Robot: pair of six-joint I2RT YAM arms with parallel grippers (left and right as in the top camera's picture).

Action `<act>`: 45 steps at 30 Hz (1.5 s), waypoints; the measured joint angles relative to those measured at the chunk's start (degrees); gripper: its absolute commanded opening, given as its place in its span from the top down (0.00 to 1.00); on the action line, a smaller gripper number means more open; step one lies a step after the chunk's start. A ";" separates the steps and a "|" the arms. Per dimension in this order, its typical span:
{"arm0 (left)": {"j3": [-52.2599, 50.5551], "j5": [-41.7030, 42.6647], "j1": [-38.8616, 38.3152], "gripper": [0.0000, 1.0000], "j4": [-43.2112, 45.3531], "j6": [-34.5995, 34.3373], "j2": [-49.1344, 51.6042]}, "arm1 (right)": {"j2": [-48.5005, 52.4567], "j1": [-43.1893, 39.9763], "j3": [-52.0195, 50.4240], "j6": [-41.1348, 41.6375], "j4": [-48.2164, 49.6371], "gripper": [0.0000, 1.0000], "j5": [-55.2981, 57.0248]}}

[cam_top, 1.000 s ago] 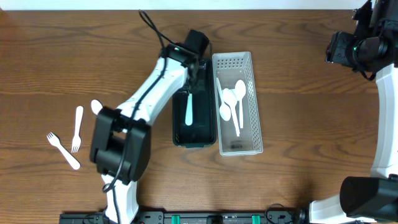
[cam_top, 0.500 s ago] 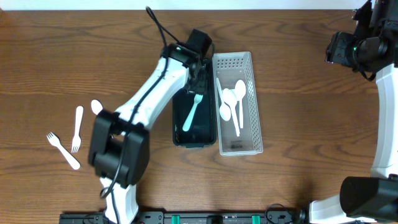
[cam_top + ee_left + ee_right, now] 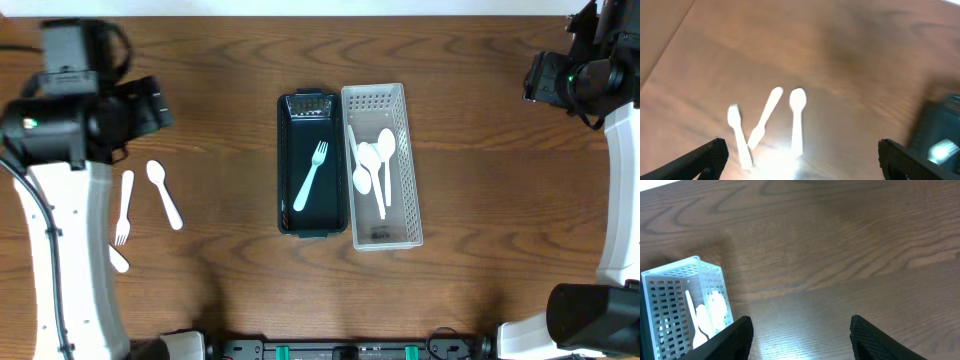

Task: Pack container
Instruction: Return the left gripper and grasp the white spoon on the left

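A white fork [image 3: 310,176] lies slanted inside the black container [image 3: 286,150] at mid-table. Beside it on the right stands a white slotted basket [image 3: 404,130] holding several white spoons [image 3: 372,162]. My left gripper [image 3: 152,107] hovers at the far left, open and empty. Below it lie a white spoon [image 3: 165,194] and a fork [image 3: 124,205]; a second fork [image 3: 119,260] peeks out from under the arm. The left wrist view is blurred but shows the spoon [image 3: 797,118] and both forks [image 3: 765,117] ahead of the wide-open left gripper [image 3: 801,160]. My right gripper [image 3: 801,336] is open over bare wood.
My right arm [image 3: 580,80] is raised at the back right corner, away from both containers. The basket's corner [image 3: 685,305] shows at the left of the right wrist view. The black container's edge [image 3: 940,135] shows at the right of the left wrist view.
My left gripper opened and let go of the fork, which now lies in the black container. The left arm swung away to the far left. The right arm has not moved.
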 measured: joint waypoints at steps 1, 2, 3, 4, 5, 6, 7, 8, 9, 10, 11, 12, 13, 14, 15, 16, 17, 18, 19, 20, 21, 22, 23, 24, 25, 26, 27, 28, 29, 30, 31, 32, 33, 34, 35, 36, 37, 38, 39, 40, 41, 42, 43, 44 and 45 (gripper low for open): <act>-1.27 0.61 1.70 0.00 0.44 0.04 0.37 | 0.00 0.00 0.00 0.00 0.02 0.35 0.00; -3.41 1.66 4.09 0.00 1.70 0.26 0.96 | 0.00 0.00 0.00 0.00 0.00 0.35 -0.02; -5.46 2.91 5.88 0.00 2.97 0.44 1.60 | 0.00 0.00 0.00 0.00 0.00 0.35 -0.02; -7.48 4.24 7.45 0.00 4.50 0.68 2.21 | 0.00 0.00 0.00 0.00 0.00 0.35 0.00; -9.86 5.73 9.03 0.00 6.54 0.92 2.93 | 0.00 0.00 0.00 0.00 -0.04 0.35 0.00; -12.24 7.17 10.29 0.00 8.37 1.14 3.80 | 0.00 0.00 -0.02 0.00 -0.04 0.35 -0.02; -14.29 8.24 11.06 0.00 10.25 1.36 4.39 | 0.00 0.00 -0.02 0.00 -0.07 0.34 0.00; -16.59 9.16 11.76 0.00 12.11 1.68 5.25 | 0.00 0.00 -0.02 0.00 -0.11 0.34 0.00; -19.17 10.19 12.13 0.00 14.60 1.95 6.23 | 0.00 0.00 -0.02 0.00 -0.20 0.34 0.00; -20.06 10.49 12.26 0.00 15.28 1.99 6.78 | 0.00 0.00 -0.02 0.00 -0.22 0.34 0.00; -21.44 11.04 12.28 0.00 16.74 2.19 7.54 | 0.00 0.00 -0.02 0.00 -0.24 0.34 -0.02; -22.82 11.47 12.28 0.00 18.12 2.25 8.66 | 0.00 0.00 -0.02 0.00 -0.28 0.34 0.00; -23.50 11.80 12.26 0.00 18.58 2.36 9.49 | 0.00 0.00 -0.02 0.00 -0.28 0.34 0.00; -24.06 12.22 12.24 0.00 19.15 2.40 10.71 | 0.00 0.00 -0.02 0.00 -0.31 0.34 0.00; -24.26 12.46 12.24 0.00 19.45 2.43 11.80 | 0.00 0.00 -0.02 0.00 -0.37 0.34 0.00; -24.37 12.68 12.24 0.00 19.85 2.43 13.18 | 0.00 0.00 -0.02 0.00 -0.39 0.34 0.00; -24.41 12.79 12.24 0.00 20.17 2.43 14.56 | 0.00 0.00 -0.02 0.00 -0.39 0.34 0.00; -24.44 12.90 12.24 0.00 20.44 2.43 15.96 | 0.00 0.00 -0.02 0.00 -0.44 0.34 0.00; -24.44 13.00 12.24 0.00 20.68 2.47 17.40 | 0.00 0.00 -0.02 0.00 -0.42 0.34 0.00; -24.46 13.09 12.24 0.00 20.87 2.62 18.73 | 0.00 0.00 -0.02 0.00 -0.42 0.34 0.00; -24.46 13.09 12.24 0.00 21.00 2.75 20.24 | 0.00 0.00 -0.02 0.00 -0.42 0.34 0.00; -24.46 13.11 12.24 0.01 21.07 3.04 21.66 | 0.00 0.00 -0.02 0.00 -0.42 0.35 0.00; -24.46 13.22 12.24 0.01 21.16 3.41 23.19 | 0.00 0.00 -0.02 0.00 -0.42 0.34 0.00; -24.48 13.33 12.24 0.01 21.20 3.69 24.55 | 0.00 0.00 -0.02 0.00 -0.42 0.34 0.00; -24.50 13.53 12.24 0.01 21.24 4.00 25.81 | 0.00 0.00 -0.02 0.00 -0.39 0.34 0.00; -24.50 13.62 12.22 0.02 21.27 4.35 26.71 | 0.00 0.00 -0.02 0.00 -0.39 0.34 0.00; -24.50 13.73 12.20 0.02 21.33 4.72 27.58 | 0.00 0.00 -0.02 0.00 -0.37 0.35 0.00; -24.50 13.79 12.15 0.02 21.40 4.96 28.41 | 0.00 0.00 -0.02 0.00 -0.39 0.34 0.00; -24.50 13.81 12.09 0.02 21.49 5.03 28.98 | 0.00 0.00 -0.02 0.00 -0.37 0.34 0.00; -24.50 13.97 11.98 0.02 21.70 5.18 29.55 | 0.00 0.00 -0.02 0.00 -0.37 0.34 0.00; -24.50 13.97 11.85 0.03 21.97 5.25 29.92 | 0.00 0.00 -0.02 0.00 -0.37 0.34 0.00; -24.52 13.99 11.74 0.03 22.21 5.38 30.14 | 0.00 0.00 -0.02 0.00 -0.37 0.34 -0.02; -24.59 13.99 11.58 0.04 22.56 5.51 30.23 | 0.00 0.00 -0.02 0.00 -0.39 0.34 -0.02; -24.76 14.03 11.37 0.05 23.02 5.68 30.25 | 0.00 0.00 -0.02 0.00 -0.37 0.34 0.00; -25.03 14.21 11.19 0.06 23.69 6.01 30.25 | 0.00 0.00 -0.02 0.00 -0.42 0.34 0.00; -25.38 14.40 11.02 0.06 24.26 6.32 30.25 | 0.00 0.00 -0.02 0.00 -0.42 0.35 0.00; -25.77 14.36 10.86 0.06 24.72 6.64 30.25 | 0.00 0.00 -0.02 0.00 -0.42 0.35 0.00; -26.27 14.36 10.71 0.06 25.40 6.80 30.05 | 0.00 0.00 -0.02 0.00 -0.44 0.35 -0.02; -26.71 14.29 10.64 0.07 25.88 6.86 29.79 | 0.00 0.00 -0.02 0.00 -0.48 0.35 0.00; -27.21 14.29 10.64 0.07 26.43 6.88 29.49 | 0.00 0.00 -0.02 0.00 -0.46 0.35 -0.02; -27.56 14.27 10.64 0.07 26.75 6.93 29.29 | 0.00 0.00 -0.02 0.00 -0.46 0.35 -0.02; -27.93 14.25 10.64 0.09 27.10 6.95 29.00 | 0.00 0.00 -0.02 0.00 -0.48 0.35 0.00; -28.33 14.21 10.64 0.14 27.39 7.08 28.79 | 0.00 0.00 -0.02 0.00 -0.48 0.36 0.00; -28.61 14.21 10.64 0.21 27.56 7.04 28.59 | 0.00 0.00 -0.02 0.00 -0.48 0.35 0.00; -28.92 14.19 10.67 0.30 27.58 7.32 28.44 | 0.00 0.00 -0.02 0.00 -0.48 0.35 0.00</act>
